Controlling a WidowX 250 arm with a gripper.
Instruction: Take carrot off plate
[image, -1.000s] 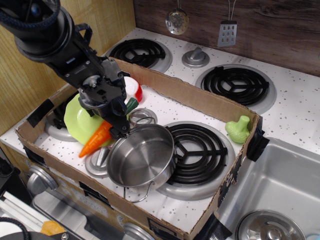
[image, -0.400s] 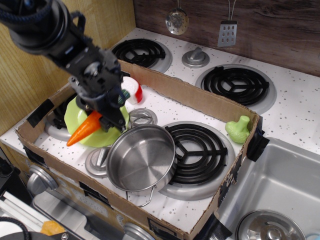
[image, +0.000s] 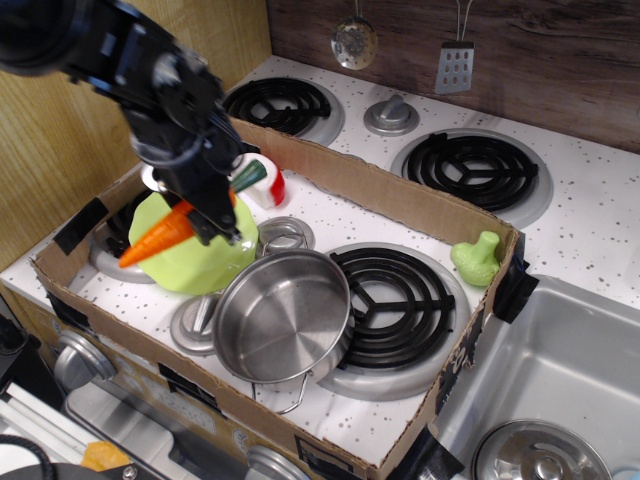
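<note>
Black gripper (image: 205, 205) clamped on carrot (image: 160, 233) near its thick end, up over the left side of the stovetop. Carrot lifted, tilted, orange tip pointing down toward the front-left corner and reaching out past the plate rim; dark green stem end (image: 249, 176) poking up toward the back. Lime-green plate (image: 195, 262) under it, sitting over the front-left burner, inside the cardboard box (image: 400, 198) that frames the front of the counter. Cannot tell whether the carrot touches the plate, though it looks raised. Steel pot (image: 283, 315) just right of the plate toward the front edge, rim close to or overlapping the plate edge, open and shiny inside. White and red cup-like item (image: 264, 180) right behind the gripper, partly hidden. Small light-green toy vegetable (image: 477, 257) at the box's right wall, well apart from the plate. Ladle (image: 354, 40) and slotted spatula (image: 456, 62) hanging on the back wall. Sink (image: 550, 380) at the front-right corner.
</note>
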